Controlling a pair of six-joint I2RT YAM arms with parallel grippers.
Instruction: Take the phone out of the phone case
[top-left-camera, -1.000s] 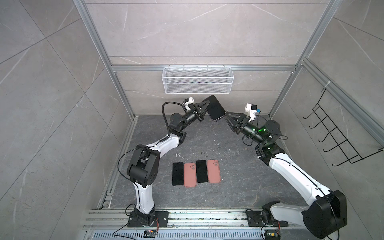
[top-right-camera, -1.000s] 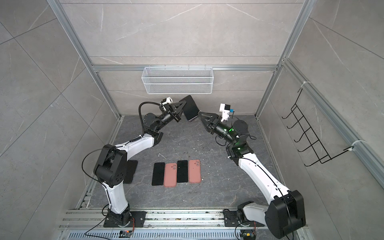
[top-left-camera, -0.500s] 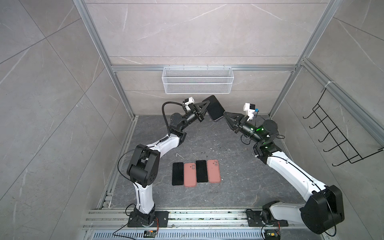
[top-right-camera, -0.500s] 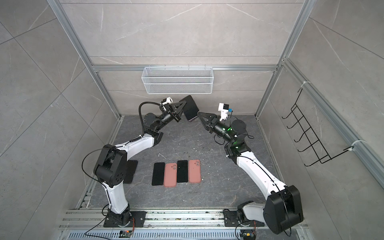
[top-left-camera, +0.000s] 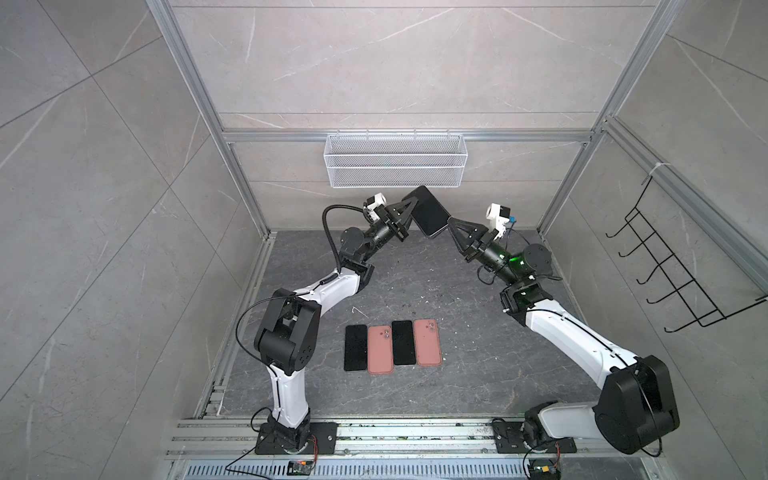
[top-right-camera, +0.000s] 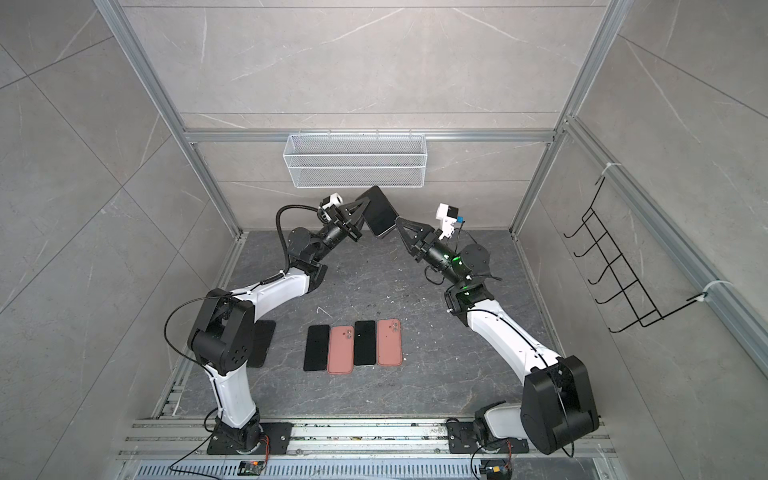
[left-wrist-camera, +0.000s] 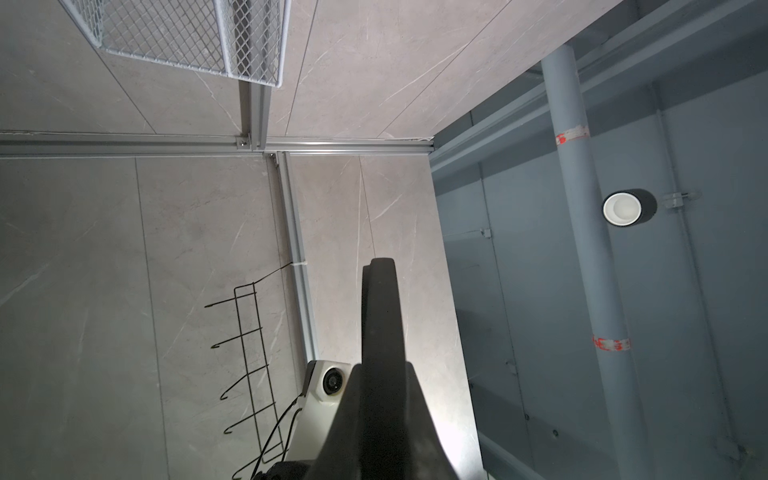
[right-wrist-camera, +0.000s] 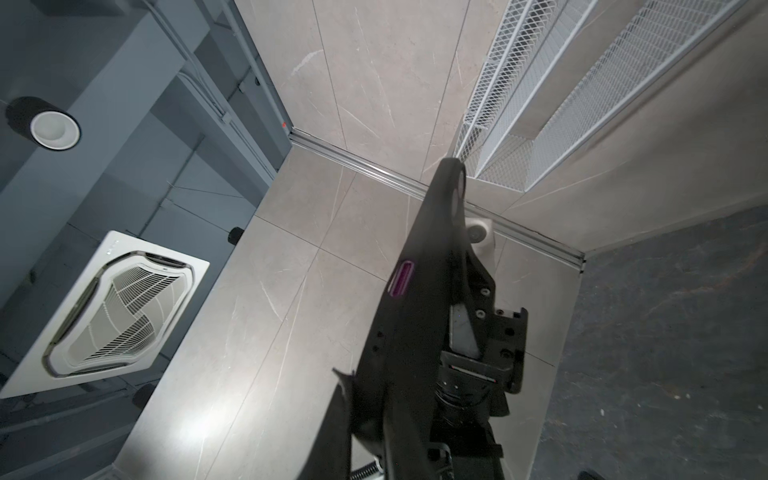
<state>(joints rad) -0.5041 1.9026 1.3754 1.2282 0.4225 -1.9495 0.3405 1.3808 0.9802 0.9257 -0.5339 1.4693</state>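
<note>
A black phone in its black phone case (top-left-camera: 428, 217) hangs tilted in the air near the back wall, just under the wire basket; both top views show it (top-right-camera: 378, 216). My left gripper (top-left-camera: 409, 208) is shut on its left long edge. My right gripper (top-left-camera: 449, 222) is shut on its lower right corner. The left wrist view shows the case edge-on (left-wrist-camera: 380, 316), rising from between the fingers. In the right wrist view the case's edge (right-wrist-camera: 428, 257) has a purple slot (right-wrist-camera: 401, 284) and runs up from the jaws.
On the dark floor lie a black phone (top-left-camera: 355, 347), a pink case (top-left-camera: 380, 349), another black phone (top-left-camera: 403, 342) and a second pink case (top-left-camera: 427, 342) in a row. A black case (top-right-camera: 262, 343) lies by the left arm. A white wire basket (top-left-camera: 395, 160) hangs on the back wall and a black hook rack (top-left-camera: 673, 266) on the right wall.
My right gripper has moved left up to the phone's lower right corner and closed on it. The left gripper and the phone have stayed where they were.
</note>
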